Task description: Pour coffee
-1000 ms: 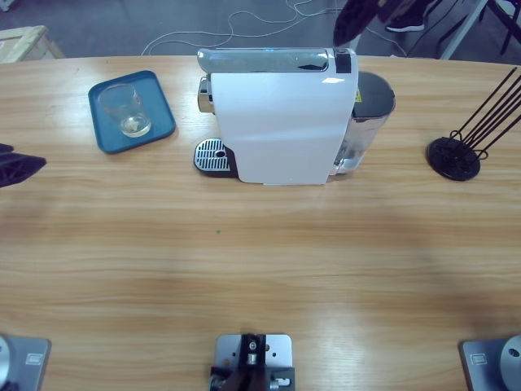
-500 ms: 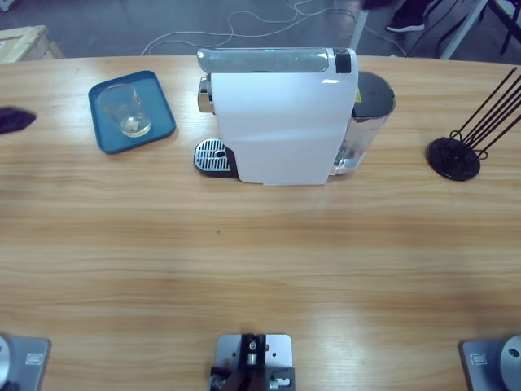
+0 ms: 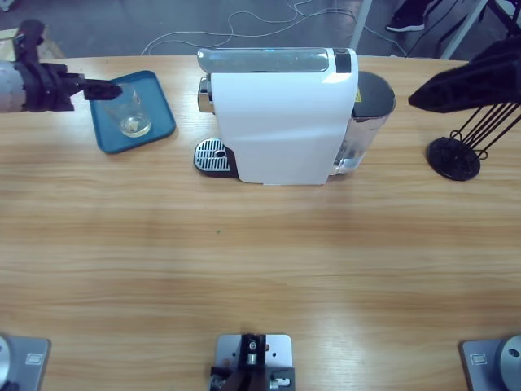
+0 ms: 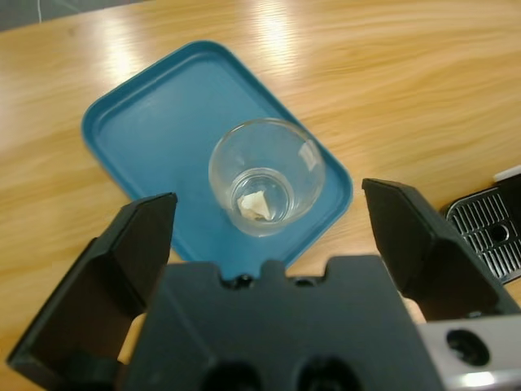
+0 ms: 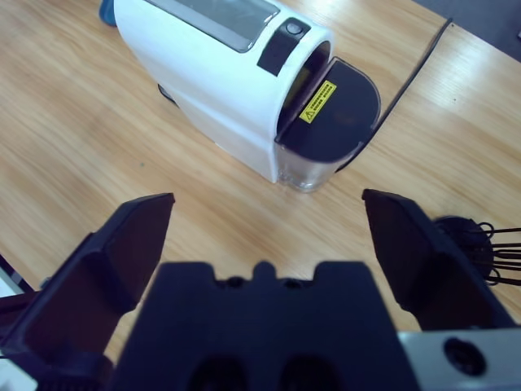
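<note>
Over at the far left of the long wooden counter [image 3: 260,261], the left end effector [image 3: 104,90] hovers above the teal rectangular plastic tray [image 3: 159,122], jaws spread wide with nothing between them. On that tray stands the small clear drinking glass [image 3: 130,110], upright, and the wrist view looks straight down into it [image 4: 267,175]: a small whitish crumpled lump at the bottom. Just beside the tray sits the white boxy capsule coffee machine [image 3: 281,118], its round metal drip grate [image 3: 212,155] bare. Out on the right, the right end effector [image 3: 423,98] hangs wide open above the counter, near the black wire capsule stand [image 3: 456,156].
</note>
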You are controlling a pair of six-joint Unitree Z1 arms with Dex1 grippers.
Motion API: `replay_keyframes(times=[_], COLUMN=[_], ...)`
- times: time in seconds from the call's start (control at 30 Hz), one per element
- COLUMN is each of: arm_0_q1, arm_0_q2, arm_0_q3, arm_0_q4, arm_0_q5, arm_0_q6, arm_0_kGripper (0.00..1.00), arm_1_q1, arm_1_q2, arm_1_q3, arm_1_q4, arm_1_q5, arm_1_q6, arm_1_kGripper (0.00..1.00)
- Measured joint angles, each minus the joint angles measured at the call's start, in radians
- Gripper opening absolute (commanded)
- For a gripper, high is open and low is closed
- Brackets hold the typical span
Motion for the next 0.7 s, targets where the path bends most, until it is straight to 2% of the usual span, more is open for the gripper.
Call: replay_keyframes(times=[0.7], arm_0_q1=[-0.024], arm_0_q2=[0.179], arm_0_q3=[-0.072], arm_0_q4=[-0.102], arm_0_q5=[0.006], arm_0_q6=[0.028], arm_0_kGripper=[0.977], arm_1_q1=[0.000], arm_1_q2=[-0.071], arm_1_q3=[0.123], arm_1_q4=[-0.039], arm_1_q5=[0.000], arm_1_q6=[0.000], arm_1_kGripper=[1.000])
